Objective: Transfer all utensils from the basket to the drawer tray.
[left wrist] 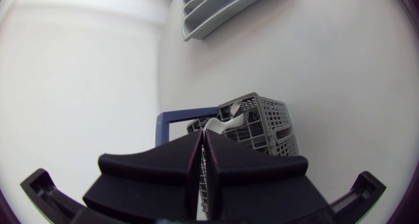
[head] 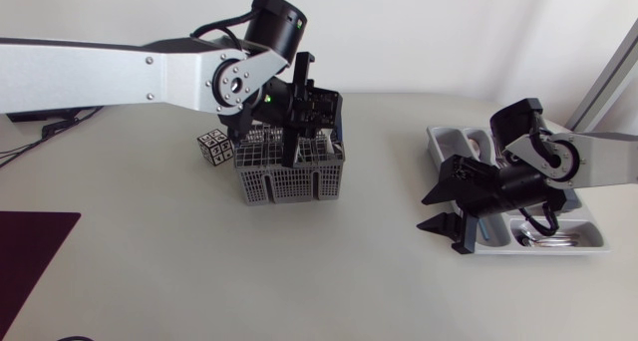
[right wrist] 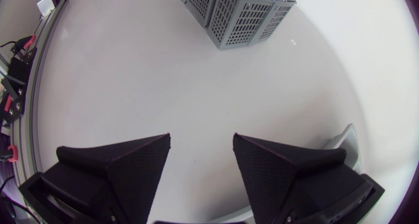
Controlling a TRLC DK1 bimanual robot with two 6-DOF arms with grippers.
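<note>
Hidden regions.
The left gripper is masking the basket interior; the right gripper is masking part of the tray; its utensils are showing indistinctly.

Seen from above, soft, even daylight fills my table. It is bright and a little washed out towards the upper right of the frame, and the basket and my right gripper cast only faint, short shadows close under themselves. In both wrist views the pale tabletop runs nearly to white without any hard glare spot, the fisheye bows the tray into a curve, and the corners fall off into a dark rim. My left gripper, close to the lens, reads as a matte black mass with little detail.
</note>
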